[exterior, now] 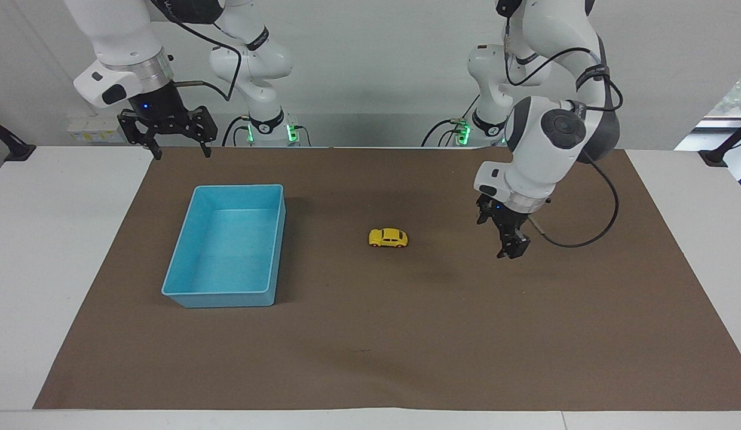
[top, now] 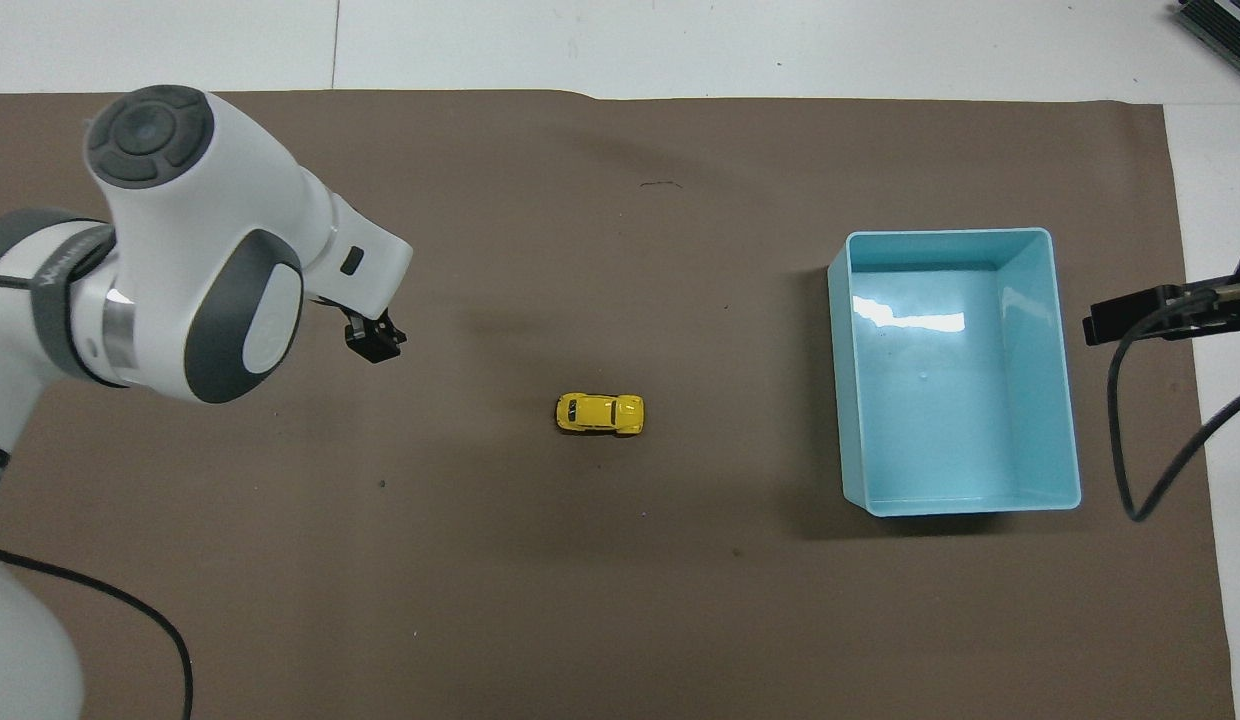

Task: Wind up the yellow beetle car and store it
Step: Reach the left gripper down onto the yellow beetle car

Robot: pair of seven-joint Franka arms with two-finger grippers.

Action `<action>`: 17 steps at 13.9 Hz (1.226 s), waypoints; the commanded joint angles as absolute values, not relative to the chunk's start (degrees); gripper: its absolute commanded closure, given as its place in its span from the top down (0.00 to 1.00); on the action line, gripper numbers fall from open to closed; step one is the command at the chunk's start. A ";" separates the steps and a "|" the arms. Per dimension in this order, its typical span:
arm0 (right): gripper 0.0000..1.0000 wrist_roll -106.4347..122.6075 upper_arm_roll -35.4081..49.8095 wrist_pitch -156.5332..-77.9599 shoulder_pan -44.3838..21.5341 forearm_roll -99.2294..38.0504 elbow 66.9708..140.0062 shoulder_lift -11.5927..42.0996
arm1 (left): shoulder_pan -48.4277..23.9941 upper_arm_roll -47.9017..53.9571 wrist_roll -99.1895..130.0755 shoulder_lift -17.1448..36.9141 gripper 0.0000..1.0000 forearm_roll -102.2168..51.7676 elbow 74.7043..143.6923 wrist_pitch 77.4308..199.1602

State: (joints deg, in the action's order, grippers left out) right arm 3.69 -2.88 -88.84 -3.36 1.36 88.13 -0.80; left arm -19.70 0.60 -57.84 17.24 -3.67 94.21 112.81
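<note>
Two black fingers of the left gripper [exterior: 507, 246] hang over bare brown mat [exterior: 370, 358], pointing steeply down and seen nearly edge-on; they stand spread apart and carry nothing. This gripper sits well apart from the yellow beetle car [exterior: 388, 237], toward the left arm's end of the table, with open mat between them. Above the fingers, the white wrist tilts back toward the robots, a round grey-capped joint bulges at the elbow, and a black cable loops out from the wrist and back up along the arm, which rises to its base at the table's edge. In the overhead view only the fingertips of the left gripper [top: 375, 340] peek out from under the bulky white and grey forearm that reaches in over the mat. The yellow beetle car [top: 600, 413] rests on its wheels near the middle of the mat, lengthwise along the table, untouched. Toward the right arm's end lies the blue bin [exterior: 185, 286], its long sides running away from the robots, nothing visible inside. The right gripper [exterior: 180, 152] waits, raised at the blue bin's end of the mat, fingers spread wide and pointing down, holding nothing, beneath a white wrist and metal collar.
</note>
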 commanded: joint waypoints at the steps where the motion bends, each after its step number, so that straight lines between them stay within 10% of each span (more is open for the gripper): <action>1: 1.00 2.99 -2.64 -88.24 -2.90 0.97 88.24 -1.23 | -22.93 -0.62 -58.80 18.71 1.00 -4.92 95.97 119.07; 17: 1.00 2.99 -2.72 -88.24 -2.90 0.97 88.24 -1.23 | -40.51 -0.88 -43.59 23.20 1.00 -4.48 106.17 134.21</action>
